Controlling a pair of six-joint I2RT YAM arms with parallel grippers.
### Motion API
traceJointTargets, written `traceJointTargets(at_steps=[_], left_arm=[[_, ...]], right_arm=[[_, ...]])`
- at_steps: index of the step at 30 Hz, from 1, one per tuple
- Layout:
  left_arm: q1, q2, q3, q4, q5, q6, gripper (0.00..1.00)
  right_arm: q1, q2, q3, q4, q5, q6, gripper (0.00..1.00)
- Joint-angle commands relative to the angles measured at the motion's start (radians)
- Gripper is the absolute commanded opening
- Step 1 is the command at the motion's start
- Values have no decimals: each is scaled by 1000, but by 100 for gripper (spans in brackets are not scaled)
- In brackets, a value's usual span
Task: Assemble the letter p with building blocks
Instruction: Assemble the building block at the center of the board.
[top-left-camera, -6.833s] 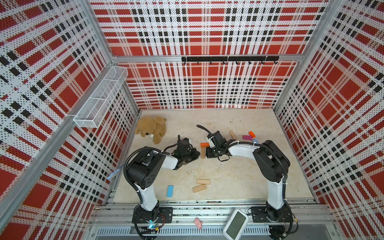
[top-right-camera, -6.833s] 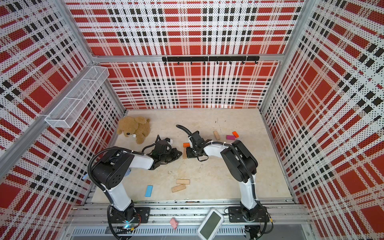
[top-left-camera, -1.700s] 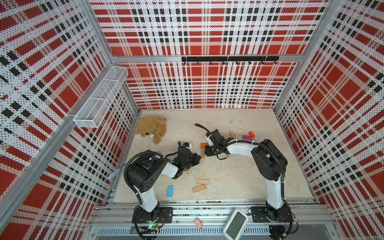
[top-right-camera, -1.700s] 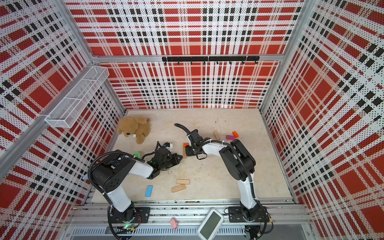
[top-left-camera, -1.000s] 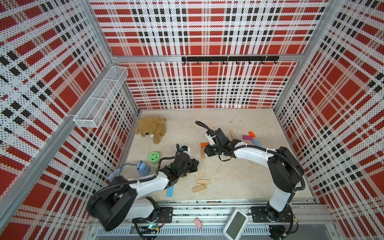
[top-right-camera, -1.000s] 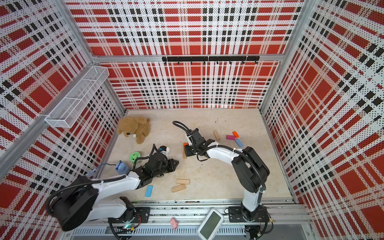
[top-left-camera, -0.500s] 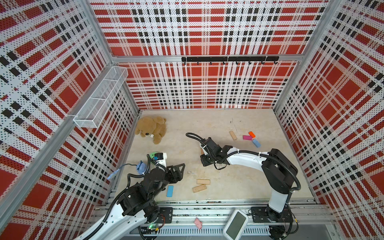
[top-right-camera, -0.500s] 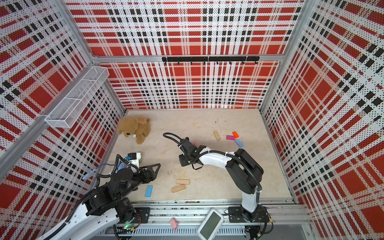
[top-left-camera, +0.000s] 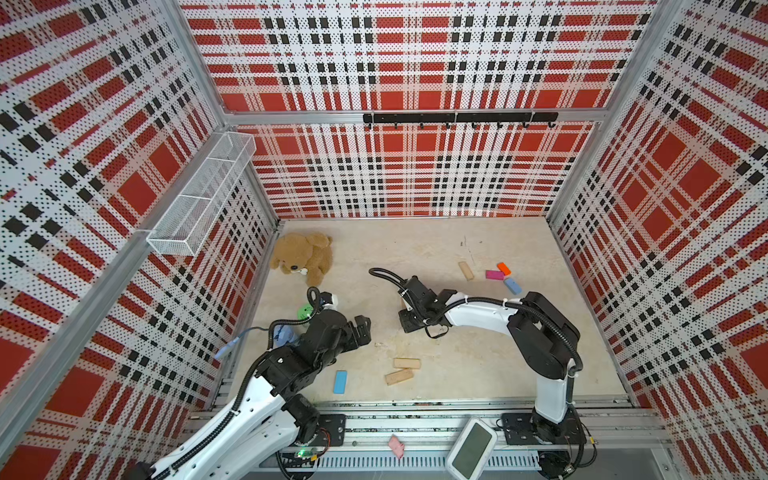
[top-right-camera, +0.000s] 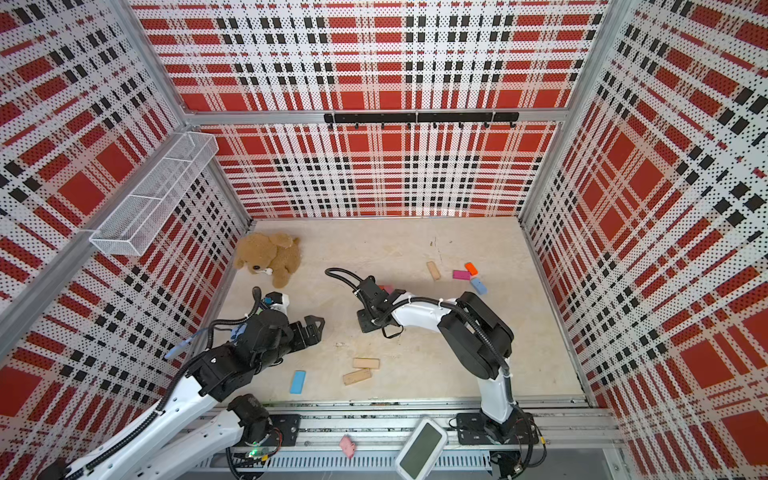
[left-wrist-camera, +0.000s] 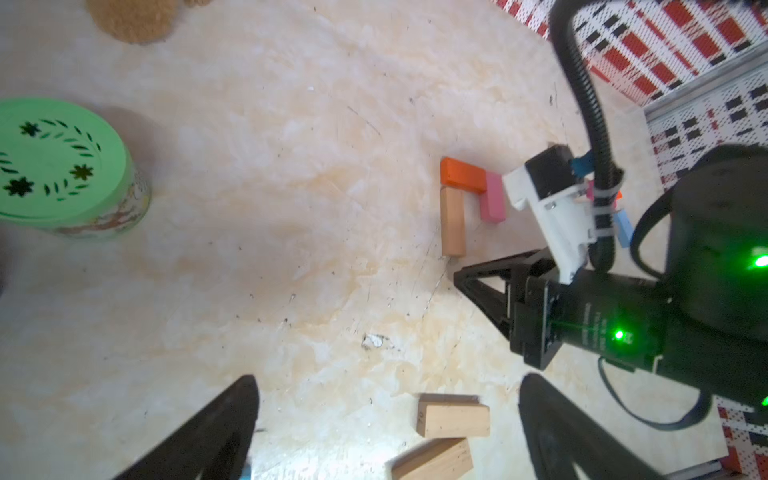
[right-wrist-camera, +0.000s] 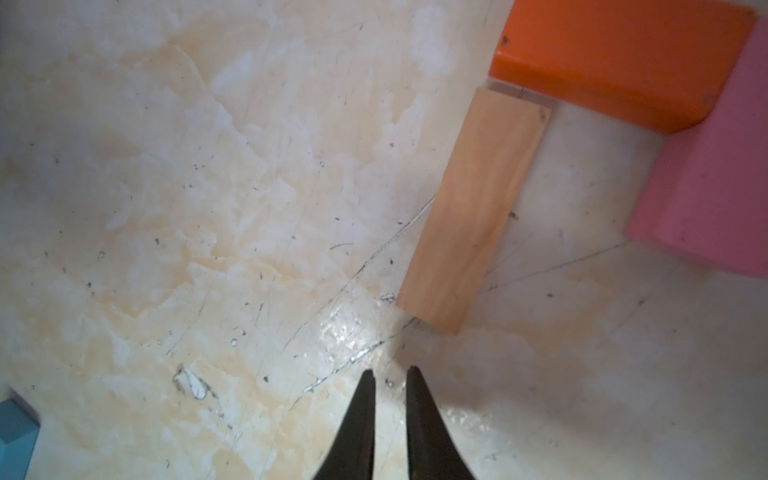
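Left tool (left-wrist-camera: 388, 380): spread wide, empty. Right tool (right-wrist-camera: 390, 374): almost clenched, empty, near tan block (left-wrist-camera: 453, 222) end. Orange block (left-wrist-camera: 462, 178) bridges tan block and pink block (left-wrist-camera: 493, 199).

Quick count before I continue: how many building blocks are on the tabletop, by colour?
Plain tan wooden blocks: 4
Orange blocks: 2
Light pink block: 1
Magenta block: 1
Light blue blocks: 2
Total: 10
Not counted: pink piece lying off the table.
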Motion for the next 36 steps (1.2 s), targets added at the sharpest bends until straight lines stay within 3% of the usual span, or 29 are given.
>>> traceJointTargets(at_steps=[1,9,36], left_arm=[[22,15,5,7,-28,27,99],[78,-9,-44,25,24,40,99],[83,-9,-57,34,42,43,99]], right_arm=[[-3,24,30,24,15,-7,18],[-3,47,43,20,15,-7,18],[-28,79,63,25,12,-7,19]])
